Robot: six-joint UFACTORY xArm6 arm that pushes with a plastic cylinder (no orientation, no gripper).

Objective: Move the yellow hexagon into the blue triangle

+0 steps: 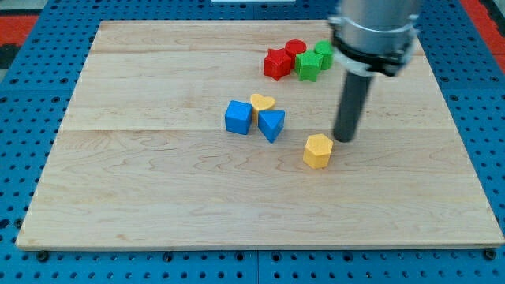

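Note:
The yellow hexagon (317, 151) lies right of the board's middle. The blue triangle (271, 124) lies up and to the left of it, a short gap apart. My tip (343, 140) rests on the board just right of and slightly above the yellow hexagon, very close to it; I cannot tell whether it touches. The dark rod rises from there to the grey arm body at the view's top right.
A blue cube (238, 117) and a yellow heart (263, 102) sit against the blue triangle's left and top. A red star (277, 63), red cylinder (295, 49), green star (308, 66) and another green block (323, 53) cluster at the top. The wooden board (142, 173) lies on a blue pegboard.

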